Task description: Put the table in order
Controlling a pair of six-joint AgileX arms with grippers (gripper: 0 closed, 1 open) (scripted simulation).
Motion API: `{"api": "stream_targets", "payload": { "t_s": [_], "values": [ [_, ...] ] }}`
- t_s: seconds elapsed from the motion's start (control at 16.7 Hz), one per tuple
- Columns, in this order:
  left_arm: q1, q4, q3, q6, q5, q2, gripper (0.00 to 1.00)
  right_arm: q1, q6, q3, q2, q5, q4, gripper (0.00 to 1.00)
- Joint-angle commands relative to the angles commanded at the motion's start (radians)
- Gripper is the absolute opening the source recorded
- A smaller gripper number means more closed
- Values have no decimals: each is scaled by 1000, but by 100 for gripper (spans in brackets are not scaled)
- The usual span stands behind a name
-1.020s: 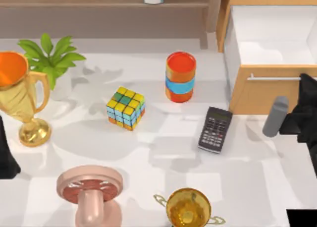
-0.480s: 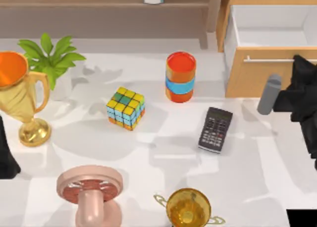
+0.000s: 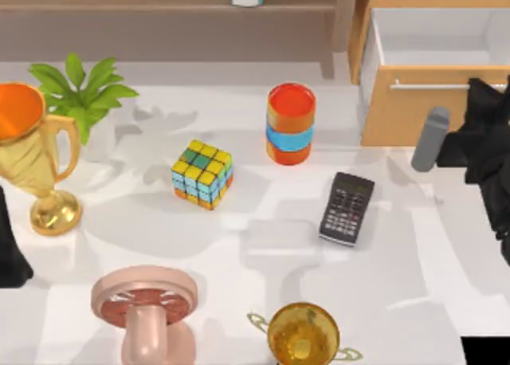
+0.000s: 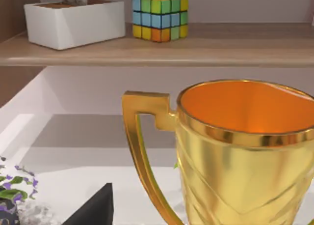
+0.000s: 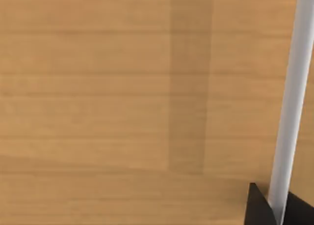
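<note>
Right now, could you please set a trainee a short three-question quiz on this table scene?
1. True or false: the calculator lies inside the drawer.
2. What stands closest to the cube? A) can B) plant C) pink stand
3. Fill in: the right gripper is at the drawer's ____.

Key: 1 false, it lies on the table. 2 A. 3 handle.

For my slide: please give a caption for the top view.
Right gripper at the drawer handle; toys on the table.
</note>
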Motion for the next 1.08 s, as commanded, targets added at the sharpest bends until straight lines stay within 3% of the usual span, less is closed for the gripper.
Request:
{"api": "stream_targets", "payload": {
  "t_s": [0.48, 1.08],
  "values": [
    [0, 0, 0, 0, 0, 0, 100, -40, -1, 235, 93, -42, -139, 0],
    [0, 0, 0, 0, 0, 0, 100, -54, 0, 342, 138, -50, -199, 0]
  ]
}}
